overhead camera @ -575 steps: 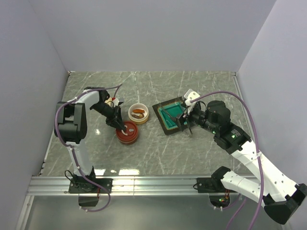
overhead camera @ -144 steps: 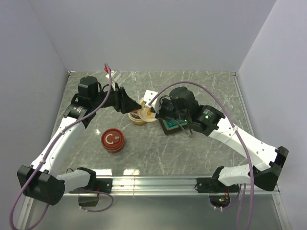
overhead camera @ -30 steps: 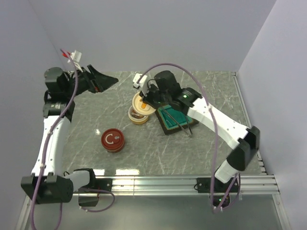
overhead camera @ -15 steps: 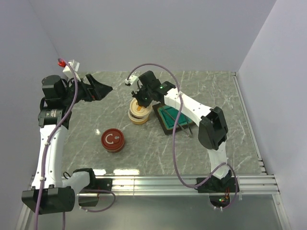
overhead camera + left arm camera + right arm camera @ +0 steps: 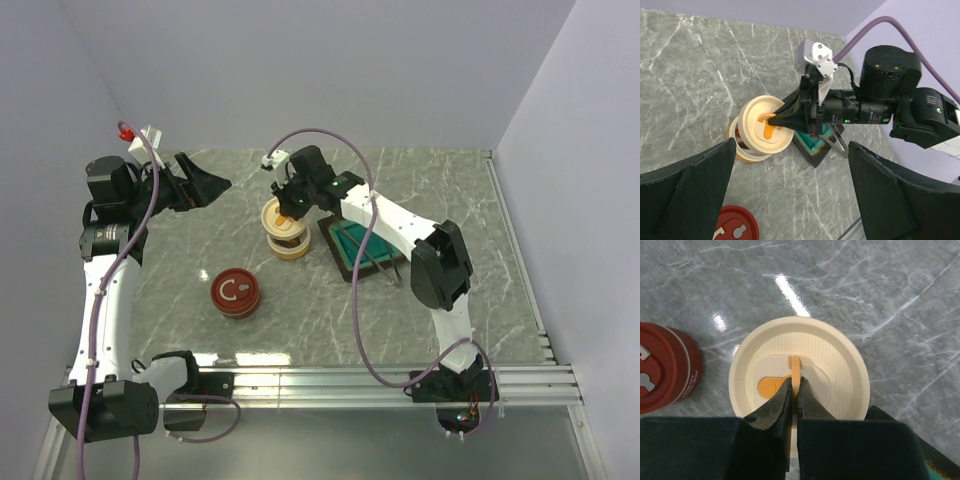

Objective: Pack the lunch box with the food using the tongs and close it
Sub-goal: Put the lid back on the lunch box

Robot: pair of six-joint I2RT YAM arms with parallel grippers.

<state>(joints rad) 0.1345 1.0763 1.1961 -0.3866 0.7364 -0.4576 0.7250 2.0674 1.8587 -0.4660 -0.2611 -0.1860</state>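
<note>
Lunch box (image 5: 290, 248): round cream plastic tub w/ a darker band, on grey marble-look desk (image 5: 330, 310). Lid (image 5: 840, 370): round, cream, finely ribbed rim, flat centre w/ a thin orange tab (image 5: 795, 367). It's over the box, shifted a bit to its far-left; can't tell if they touch. Food partly hidden under lid.

R tool (image 5: 795, 385): black fingers pinched flat together on the orange tab, so gripping the lid.

L tool (image 5: 215, 183): raised well left of box, black wedge fingers (image 5: 695, 195) spread wide, holding nothing.

Tongs (image 5: 385, 264): slim grey metal, lying on square teal tray (image 5: 357, 243) w/ dark rim, just right of box.

Red tub (image 5: 235, 293): round, glossy, white mark on top, near-left of box.
</note>
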